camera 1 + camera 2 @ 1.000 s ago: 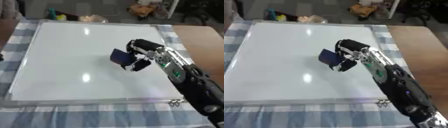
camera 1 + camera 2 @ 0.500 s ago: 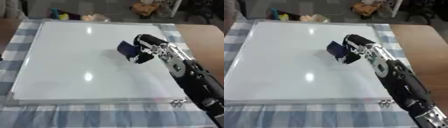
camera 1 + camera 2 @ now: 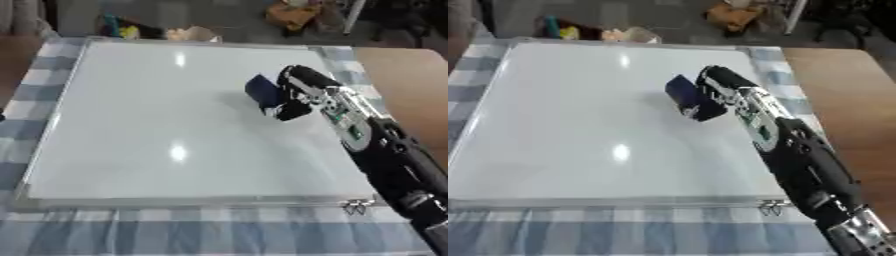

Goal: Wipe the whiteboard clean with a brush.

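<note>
The white whiteboard (image 3: 157, 125) lies flat on a blue and white checked cloth and fills most of both eye views; I see no marks on it. My right hand (image 3: 299, 92) reaches in from the lower right and is curled round a dark blue brush (image 3: 262, 90), which rests on the board's right half, toward the far side. The same brush (image 3: 682, 91) and right hand (image 3: 717, 95) show in the right eye view. My left hand shows in neither view.
The checked cloth (image 3: 175, 230) runs along the near edge and left side. A metal clip (image 3: 357, 207) sits at the board's near right corner. Brown tabletop (image 3: 850, 100) lies to the right. Small coloured items (image 3: 122, 31) and a bag (image 3: 293, 12) sit beyond the far edge.
My right hand has slid the brush across the board away from me, toward the far right part. The board itself has stayed put.
</note>
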You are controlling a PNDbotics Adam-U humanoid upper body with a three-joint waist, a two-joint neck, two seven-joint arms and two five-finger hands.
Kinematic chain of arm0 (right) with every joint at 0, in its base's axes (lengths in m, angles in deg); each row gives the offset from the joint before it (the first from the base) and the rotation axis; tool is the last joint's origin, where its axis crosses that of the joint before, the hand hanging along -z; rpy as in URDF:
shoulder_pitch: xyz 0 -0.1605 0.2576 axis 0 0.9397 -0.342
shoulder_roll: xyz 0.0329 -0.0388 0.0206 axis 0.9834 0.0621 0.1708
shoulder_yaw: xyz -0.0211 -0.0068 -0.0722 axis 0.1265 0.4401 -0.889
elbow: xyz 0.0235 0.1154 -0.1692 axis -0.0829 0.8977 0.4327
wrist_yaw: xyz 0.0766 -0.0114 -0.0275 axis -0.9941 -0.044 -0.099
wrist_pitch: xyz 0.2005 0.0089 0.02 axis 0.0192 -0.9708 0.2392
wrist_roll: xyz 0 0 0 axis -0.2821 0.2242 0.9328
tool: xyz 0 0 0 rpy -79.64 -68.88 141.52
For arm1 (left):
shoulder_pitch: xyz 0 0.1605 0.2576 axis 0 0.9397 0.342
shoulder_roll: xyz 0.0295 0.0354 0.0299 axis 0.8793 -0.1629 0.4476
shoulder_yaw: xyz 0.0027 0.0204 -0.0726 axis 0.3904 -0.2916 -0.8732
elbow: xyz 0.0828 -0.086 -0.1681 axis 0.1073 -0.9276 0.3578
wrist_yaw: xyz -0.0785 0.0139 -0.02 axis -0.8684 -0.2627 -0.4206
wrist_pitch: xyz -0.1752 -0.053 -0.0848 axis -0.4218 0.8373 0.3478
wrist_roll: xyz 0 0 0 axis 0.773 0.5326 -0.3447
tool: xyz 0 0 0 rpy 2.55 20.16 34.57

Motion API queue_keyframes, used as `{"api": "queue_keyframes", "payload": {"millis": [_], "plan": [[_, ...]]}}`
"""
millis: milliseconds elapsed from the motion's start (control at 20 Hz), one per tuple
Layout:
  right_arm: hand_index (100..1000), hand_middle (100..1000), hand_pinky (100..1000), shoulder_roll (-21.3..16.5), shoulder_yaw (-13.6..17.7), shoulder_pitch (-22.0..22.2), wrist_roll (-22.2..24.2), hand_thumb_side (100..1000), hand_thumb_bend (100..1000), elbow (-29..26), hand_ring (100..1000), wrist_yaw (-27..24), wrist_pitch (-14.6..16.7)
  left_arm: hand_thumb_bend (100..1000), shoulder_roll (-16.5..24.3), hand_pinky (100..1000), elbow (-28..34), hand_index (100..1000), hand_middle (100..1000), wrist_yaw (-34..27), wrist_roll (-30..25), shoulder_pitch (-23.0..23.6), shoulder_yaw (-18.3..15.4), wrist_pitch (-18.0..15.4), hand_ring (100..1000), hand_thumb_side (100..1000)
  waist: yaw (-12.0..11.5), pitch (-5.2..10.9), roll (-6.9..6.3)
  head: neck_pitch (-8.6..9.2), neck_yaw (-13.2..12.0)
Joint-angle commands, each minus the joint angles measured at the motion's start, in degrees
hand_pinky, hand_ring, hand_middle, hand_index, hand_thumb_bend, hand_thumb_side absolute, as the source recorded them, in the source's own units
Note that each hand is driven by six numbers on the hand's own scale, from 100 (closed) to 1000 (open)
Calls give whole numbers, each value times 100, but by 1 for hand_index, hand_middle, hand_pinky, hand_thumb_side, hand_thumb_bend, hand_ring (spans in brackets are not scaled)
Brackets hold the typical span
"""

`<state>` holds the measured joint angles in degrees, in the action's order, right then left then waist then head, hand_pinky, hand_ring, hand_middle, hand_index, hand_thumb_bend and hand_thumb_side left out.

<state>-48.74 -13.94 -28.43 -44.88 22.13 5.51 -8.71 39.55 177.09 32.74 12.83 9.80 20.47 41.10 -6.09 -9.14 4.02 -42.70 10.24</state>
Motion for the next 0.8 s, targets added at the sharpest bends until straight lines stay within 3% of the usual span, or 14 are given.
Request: {"api": "queue_keyframes", "payload": {"millis": [50,800], "plan": [[263,468,486,-90,120,-157,-169,427,248,84,499,-9,-58,661,71,545,80,691,572,-1,1,-92,-47,-23,516,949,-17,68,-27,47,24],[275,471,487,-119,280,-282,-628,442,180,509,503,233,-331,662,74,545,94,691,571,2,-6,-118,-46,-27,514,949,-144,0,-17,69,40]]}}
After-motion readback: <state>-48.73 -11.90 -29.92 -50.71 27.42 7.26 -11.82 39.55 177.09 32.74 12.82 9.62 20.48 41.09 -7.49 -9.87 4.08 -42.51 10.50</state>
